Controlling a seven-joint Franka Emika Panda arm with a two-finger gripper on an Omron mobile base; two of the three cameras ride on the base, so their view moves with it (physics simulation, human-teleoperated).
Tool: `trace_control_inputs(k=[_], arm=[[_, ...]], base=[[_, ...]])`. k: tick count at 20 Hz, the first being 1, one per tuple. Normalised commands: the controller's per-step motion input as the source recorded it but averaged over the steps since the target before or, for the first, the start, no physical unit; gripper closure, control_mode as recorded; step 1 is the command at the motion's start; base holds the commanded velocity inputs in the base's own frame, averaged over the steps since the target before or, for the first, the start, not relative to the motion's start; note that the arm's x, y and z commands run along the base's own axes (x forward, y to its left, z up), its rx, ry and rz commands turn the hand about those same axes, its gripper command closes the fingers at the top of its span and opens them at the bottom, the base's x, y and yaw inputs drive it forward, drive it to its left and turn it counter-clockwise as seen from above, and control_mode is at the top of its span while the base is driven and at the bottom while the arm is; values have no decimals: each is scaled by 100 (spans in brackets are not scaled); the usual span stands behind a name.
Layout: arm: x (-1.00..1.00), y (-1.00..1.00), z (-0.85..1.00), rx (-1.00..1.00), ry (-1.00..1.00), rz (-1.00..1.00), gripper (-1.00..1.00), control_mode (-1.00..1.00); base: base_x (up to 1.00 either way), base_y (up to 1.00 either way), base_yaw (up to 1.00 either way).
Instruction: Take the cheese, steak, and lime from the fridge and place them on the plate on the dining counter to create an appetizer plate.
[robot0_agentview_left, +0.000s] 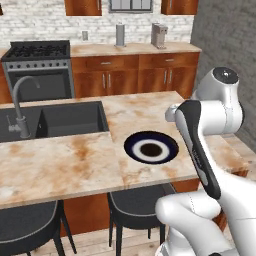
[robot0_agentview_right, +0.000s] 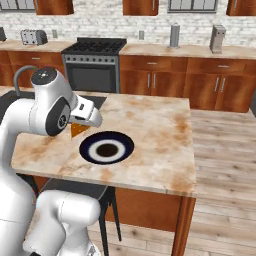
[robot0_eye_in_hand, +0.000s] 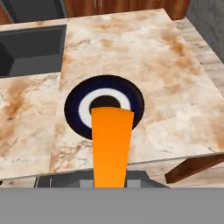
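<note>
Left base view: the plate (robot0_agentview_left: 150, 147) sat on the tabletop (robot0_agentview_left: 65, 160), on the side of the sink (robot0_agentview_left: 60, 120) away from the faucet (robot0_agentview_left: 20, 107) and near the tabletop's front edge. Nothing lay on the plate. The arm's forearm covered the space just beside the plate, so the held cheese could not be seen here.

Right base view: a corner of the cheese (robot0_agentview_right: 76, 130) poked out under the hand, close to the plate's (robot0_agentview_right: 106, 148) rim on the sink side; whether it hung over the rim or just short of it could not be told.

Hand view: the end effector (robot0_eye_in_hand: 111, 181) was clamped narrow on the cheese (robot0_eye_in_hand: 111, 146), an orange wedge with flat faces, its far end lying across the plate's (robot0_eye_in_hand: 74, 111) dark centre as seen from the hand.

Judgement: the wedge looked light and stiff, smooth-faced and possibly slippery; the flat opposing faces were the sensible place to grip. No steak or lime on the plate, so the task appeared early.
</note>
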Motion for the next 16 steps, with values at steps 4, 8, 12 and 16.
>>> trace_control_inputs(k=[4,8,12,16], arm=[[75,-27,-31,1,2,12,100,-100],[83,-5,-75,0,5,3,100,-100],[79,0,-98,-3,6,0,100,-100],[69,-4,-81,0,4,0,100,-100]], base=[[0,0,0],[0,0,0],[0,0,0],[0,0,0]])
